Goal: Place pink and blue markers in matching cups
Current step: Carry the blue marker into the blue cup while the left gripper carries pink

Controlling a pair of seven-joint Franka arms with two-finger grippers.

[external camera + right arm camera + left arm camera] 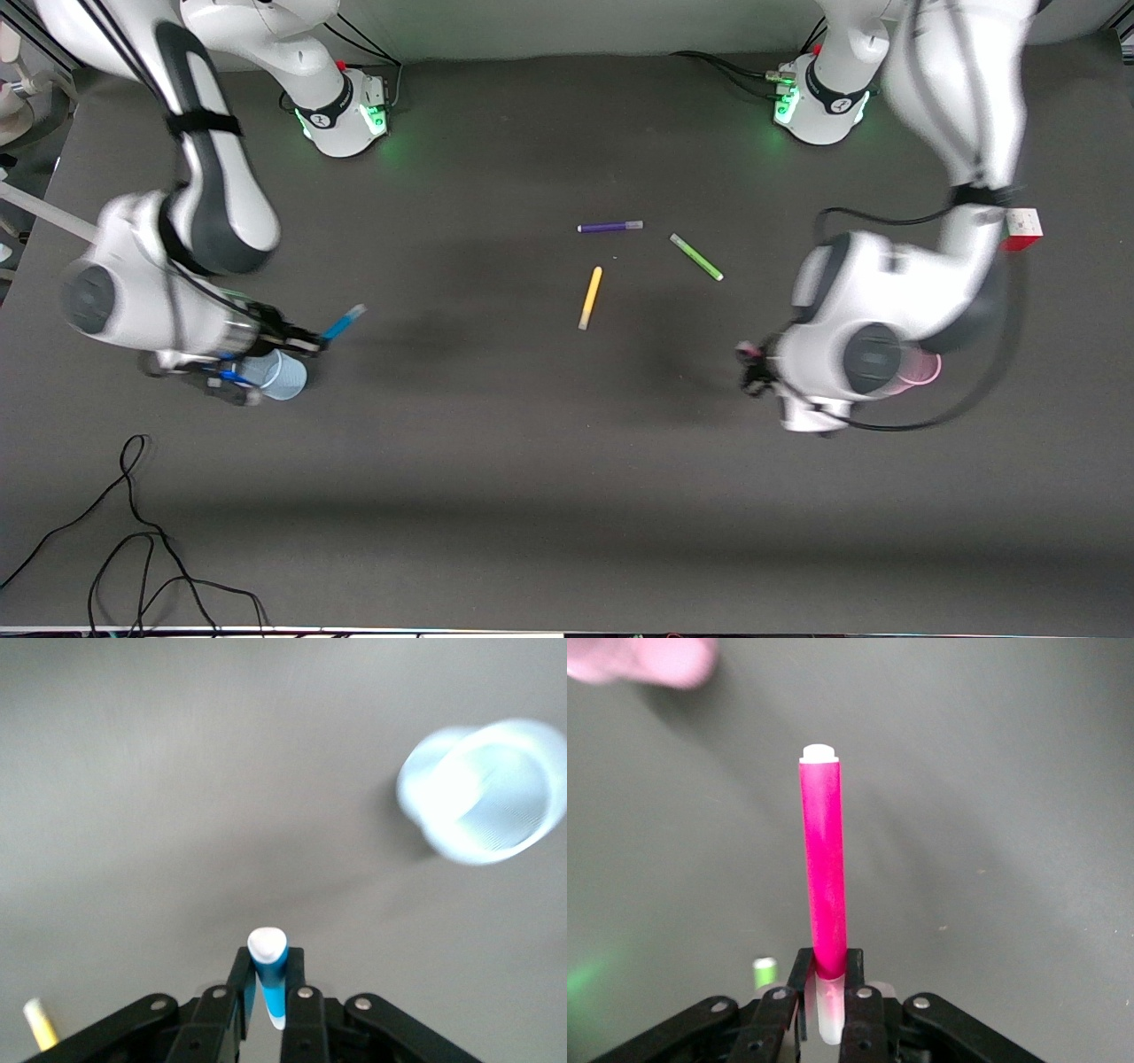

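My right gripper (306,341) is shut on the blue marker (344,322) and holds it in the air just beside the pale blue cup (282,374), which stands upright toward the right arm's end of the table. The right wrist view shows the gripper (268,970), the blue marker (268,958) and the blue cup's open mouth (483,790) off to one side. My left gripper (753,365) is shut on the pink marker (822,868) by its pale cap end. The pink cup (920,369) is partly hidden under the left arm; it shows blurred in the left wrist view (647,657).
A purple marker (609,227), a green marker (696,257) and a yellow marker (590,298) lie mid-table between the arms. Black cables (133,532) trail at the table's near edge by the right arm's end. A red and white box (1021,229) sits by the left arm.
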